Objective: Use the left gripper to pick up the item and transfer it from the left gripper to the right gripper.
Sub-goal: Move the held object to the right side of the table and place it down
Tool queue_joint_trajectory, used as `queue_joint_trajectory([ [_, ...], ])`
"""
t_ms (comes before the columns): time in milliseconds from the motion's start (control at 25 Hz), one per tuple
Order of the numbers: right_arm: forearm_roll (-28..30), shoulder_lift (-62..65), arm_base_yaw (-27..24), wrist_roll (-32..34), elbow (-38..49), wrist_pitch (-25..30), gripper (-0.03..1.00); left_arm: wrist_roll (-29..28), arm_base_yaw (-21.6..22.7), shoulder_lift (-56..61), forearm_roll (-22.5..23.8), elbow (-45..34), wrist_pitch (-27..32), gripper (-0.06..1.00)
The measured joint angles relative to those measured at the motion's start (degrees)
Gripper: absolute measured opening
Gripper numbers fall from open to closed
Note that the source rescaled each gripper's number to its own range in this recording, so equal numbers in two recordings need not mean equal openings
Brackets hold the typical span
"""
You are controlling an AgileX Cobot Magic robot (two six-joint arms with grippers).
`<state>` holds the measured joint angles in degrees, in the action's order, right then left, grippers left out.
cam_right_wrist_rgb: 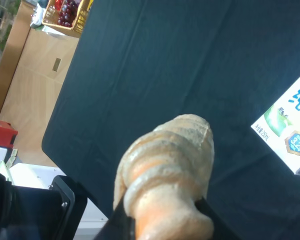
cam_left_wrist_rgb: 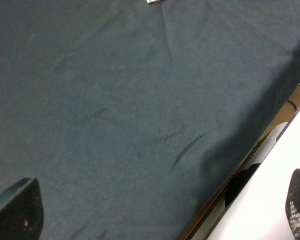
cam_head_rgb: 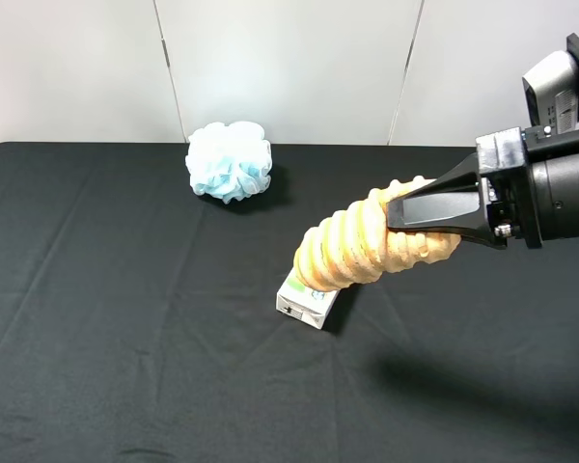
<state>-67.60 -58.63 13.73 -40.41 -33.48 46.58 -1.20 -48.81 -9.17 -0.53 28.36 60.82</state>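
The item [cam_head_rgb: 352, 246], a tan-orange ridged loaf, hangs in the air above the table's middle right. My right gripper [cam_head_rgb: 396, 217] reaches in from the right and is shut on the loaf's right end. The right wrist view shows the item [cam_right_wrist_rgb: 165, 170] sticking out from between the black fingers [cam_right_wrist_rgb: 121, 225]. My left gripper [cam_left_wrist_rgb: 159, 205] does not show in the high view. In its wrist view the two black fingertips [cam_left_wrist_rgb: 17, 205] stand wide apart with black cloth, the table's edge and a white surface between them. It is open and empty.
A white carton [cam_head_rgb: 307, 299] with green-blue print lies on the black table [cam_head_rgb: 125, 318] just under the loaf's free end; it also shows in the right wrist view [cam_right_wrist_rgb: 290, 135]. A pale blue bath puff [cam_head_rgb: 229, 161] sits at the back. The table's edge [cam_left_wrist_rgb: 250, 150] shows in the left wrist view.
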Motion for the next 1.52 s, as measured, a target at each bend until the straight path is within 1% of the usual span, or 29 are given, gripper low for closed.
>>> queue_joint_trajectory([
  [280,0.88,0.0,0.0,0.0,0.0,-0.07,0.0,0.0,0.08,0.0,0.0,0.0,-0.37,0.97],
  [360,0.92,0.0,0.0,0.32,0.0,-0.25,0.0,0.0,1.6,0.0,0.0,0.0,-0.37,0.97],
  [480,1.35,0.0,0.0,2.12,0.0,-0.84,0.0,0.0,7.51,0.0,0.0,0.0,-0.37,0.97],
  [720,3.92,0.0,0.0,3.91,0.0,-3.38,0.0,0.0,25.42,0.0,0.0,0.0,-0.37,0.97],
  [840,5.66,0.0,0.0,4.17,0.0,-4.44,0.0,0.0,32.3,0.0,0.05,0.0,-0.37,0.97],
  [1000,8.69,0.0,0.0,5.17,0.0,-6.74,0.0,-0.04,40.26,0.0,0.05,0.0,-0.37,0.97],
  [1160,11.4,-0.05,0.0,6.76,0.0,-9.59,0.0,-0.04,47.16,0.55,0.05,0.0,-0.42,0.97],
  [1240,12.24,-0.6,0.0,7.54,0.0,-10.16,0.0,-0.04,49.62,2.35,0.05,0.0,-0.44,0.97],
  [1440,12.67,-4.92,0.0,8.16,0.0,-10.75,0.0,-0.04,54.36,7.6,0.05,0.0,-0.44,0.97],
  [1520,12.78,-6.86,0.0,8.2,0.0,-11.21,0.0,-0.04,55.62,9.07,0.05,0.0,-0.44,0.97],
])
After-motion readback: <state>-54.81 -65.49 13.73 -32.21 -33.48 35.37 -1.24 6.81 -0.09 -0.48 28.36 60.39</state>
